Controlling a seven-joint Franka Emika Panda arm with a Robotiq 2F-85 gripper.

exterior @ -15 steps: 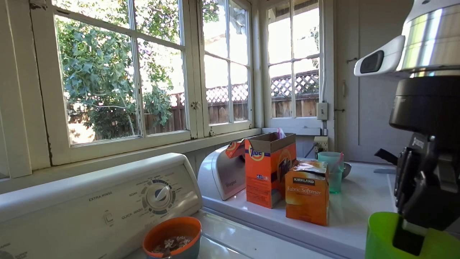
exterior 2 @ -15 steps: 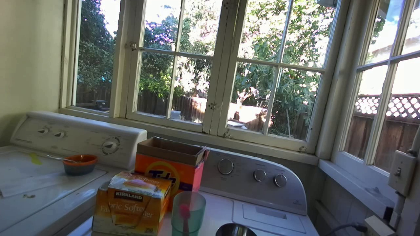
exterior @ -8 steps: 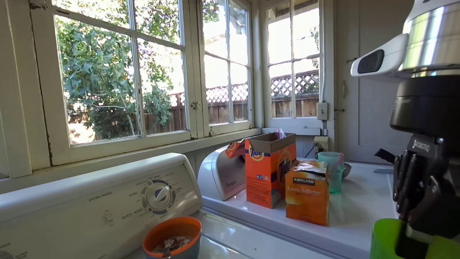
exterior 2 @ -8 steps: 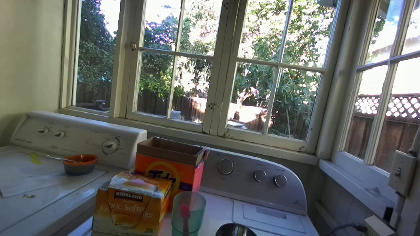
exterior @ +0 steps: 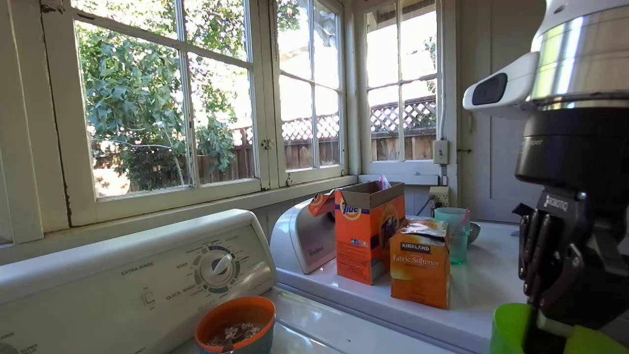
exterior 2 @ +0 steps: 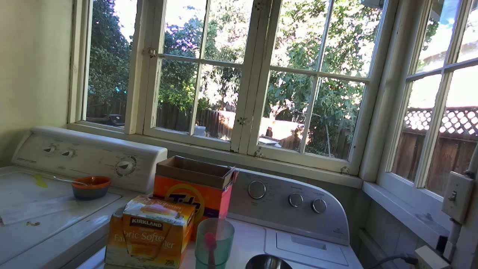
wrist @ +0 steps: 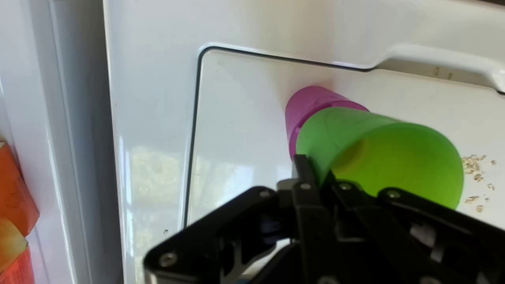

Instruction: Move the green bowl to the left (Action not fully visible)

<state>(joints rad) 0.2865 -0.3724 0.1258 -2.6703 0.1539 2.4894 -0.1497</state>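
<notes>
The lime-green bowl [exterior: 507,327] is at the bottom right edge of an exterior view, partly cut off. It also shows in the wrist view [wrist: 406,161], with its open mouth toward the camera. My gripper [wrist: 317,169] is shut on the bowl's wall, one finger outside and one inside. The gripper also shows in an exterior view [exterior: 534,327], reaching down over the rim. The bowl's base is hidden. A purple cup [wrist: 311,100] shows just beyond the bowl's side; I cannot tell whether they touch. Bowl and gripper are out of the remaining exterior view.
An orange fabric softener box [exterior: 420,265], a Tide box [exterior: 356,236] and a teal mug [exterior: 459,241] with a pink utensil stand on the appliance behind. A metal bowl [exterior 2: 269,261] is beside the mug. An orange bowl [exterior: 236,322] with flakes stands before the control panel.
In an exterior view the arm and the green bowl have dropped slightly, shifting a little right first and then left. The gripper stays on the bowl's wall. Other objects have not moved.
</notes>
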